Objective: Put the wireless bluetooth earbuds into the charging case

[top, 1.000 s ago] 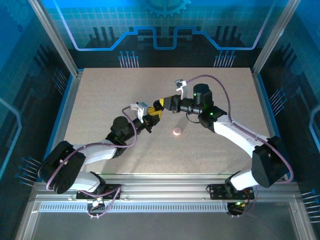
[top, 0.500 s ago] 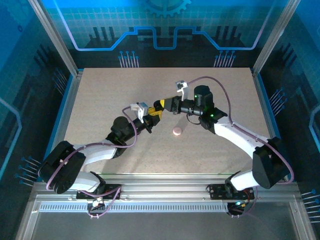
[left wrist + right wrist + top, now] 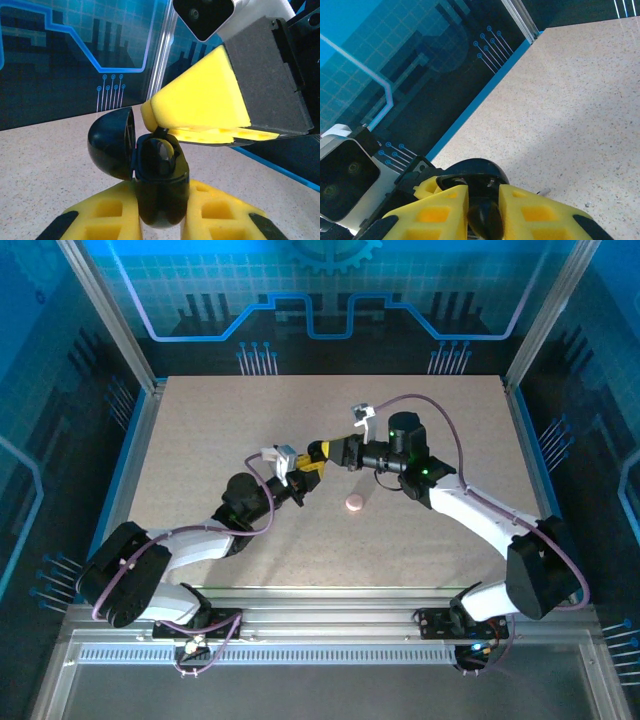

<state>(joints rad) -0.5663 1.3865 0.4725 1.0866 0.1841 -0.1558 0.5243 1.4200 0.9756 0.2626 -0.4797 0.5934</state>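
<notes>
Over speckled table [image 3: 200, 440], left jaws clamp open charging case [image 3: 160, 175]; right jaws pinch black earbud [image 3: 481, 220].

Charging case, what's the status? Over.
Left gripper shut on open charging case. Right gripper pinching black earbud over its mouth. Pink disc on table, apart from both.

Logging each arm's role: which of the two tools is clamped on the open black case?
The left tool: its yellow fingers grip the open black case on both sides. The right tool only points its tips at the opening.
</notes>
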